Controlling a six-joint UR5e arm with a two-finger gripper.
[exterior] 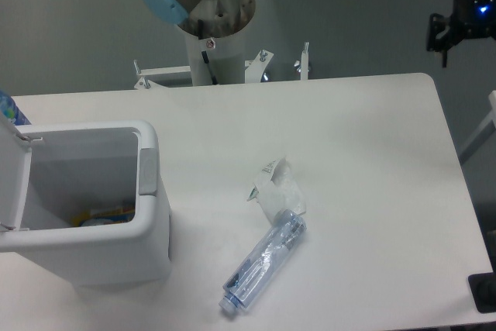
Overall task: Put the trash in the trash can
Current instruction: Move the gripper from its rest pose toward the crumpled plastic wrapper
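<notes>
The trash can [85, 215] is sitting at about nine o'clock on the white table [372, 160], its lid [12, 184] standing open at the left edge and the grey tab [147, 172] facing the table's centre. Some coloured items are already lying in the bottom, too small to identify.

Both pieces of trash are lying on the table, outside the can, toward five o'clock of centre. The wrapper [277, 188] is resting just above the bottle [263, 265] and appears to be touching its upper end. The bottle is lying diagonally, cap end pointing toward seven o'clock.

The gripper [457, 27] is hanging at two o'clock, beyond the table's far right corner and well apart from both pieces. It is showing only as a dark shape under a blue light (partly cut by the frame edge), so I cannot tell whether its fingers are wide or narrow. The arm's base [211, 44] is standing at twelve o'clock.

Assessment: no piece is yet being handled. Both are looking very light and thin-walled. The bottle is likely to be slick and to buckle under pressure; gripping across its flattened middle seems soundest. The wrapper is soft and crumpled, best pinched at its bunched centre.
</notes>
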